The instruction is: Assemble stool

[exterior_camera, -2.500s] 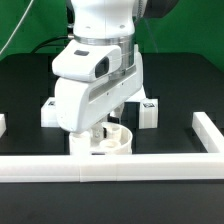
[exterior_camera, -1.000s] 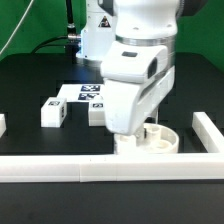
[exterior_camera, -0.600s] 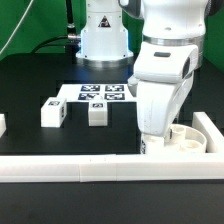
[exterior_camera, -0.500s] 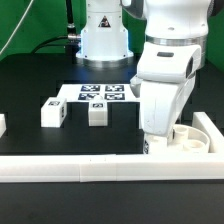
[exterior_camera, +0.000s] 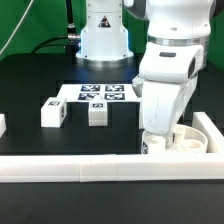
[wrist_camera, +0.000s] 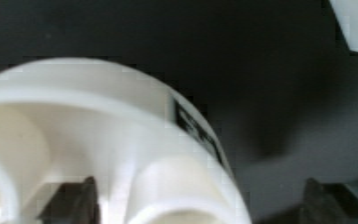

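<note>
I have the gripper (wrist_camera: 194, 205) down low over the seat disc (exterior_camera: 188, 140), which sits at the exterior view's right. It lies just inside the corner where the near border rail (exterior_camera: 100, 168) meets the right border rail (exterior_camera: 210, 128).

In the wrist view the fingers look parted, straddling the disc's rim wall. There is a dark gap on the outer side, so I judge them not clamped on anything.

Two leg blocks (exterior_camera: 53, 112) (exterior_camera: 97, 114) stand well apart from the seat, to the exterior view's left, near the marker board (exterior_camera: 100, 92). I cannot see a third.

My worry is that one finger catches the rim as I lift and tips the disc or drags it out of the corner. Pressing further could ride it up onto a rail.
</note>
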`<control>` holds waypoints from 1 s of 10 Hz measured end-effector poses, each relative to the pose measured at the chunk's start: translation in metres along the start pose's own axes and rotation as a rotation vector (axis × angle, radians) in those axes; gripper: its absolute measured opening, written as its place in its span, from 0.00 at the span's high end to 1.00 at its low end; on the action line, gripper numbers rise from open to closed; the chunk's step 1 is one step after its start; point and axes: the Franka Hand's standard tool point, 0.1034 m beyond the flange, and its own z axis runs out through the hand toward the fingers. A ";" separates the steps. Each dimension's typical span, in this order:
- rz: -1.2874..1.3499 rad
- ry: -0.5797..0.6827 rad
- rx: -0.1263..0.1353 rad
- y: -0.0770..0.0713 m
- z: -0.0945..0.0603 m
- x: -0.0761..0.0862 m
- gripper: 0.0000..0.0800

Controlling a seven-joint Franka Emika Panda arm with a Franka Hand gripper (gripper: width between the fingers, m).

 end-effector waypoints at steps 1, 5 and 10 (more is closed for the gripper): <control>0.009 -0.006 0.005 -0.002 -0.007 0.002 0.22; 0.033 -0.012 -0.010 0.003 -0.045 -0.002 0.19; 0.102 -0.019 -0.019 -0.006 -0.049 -0.039 0.19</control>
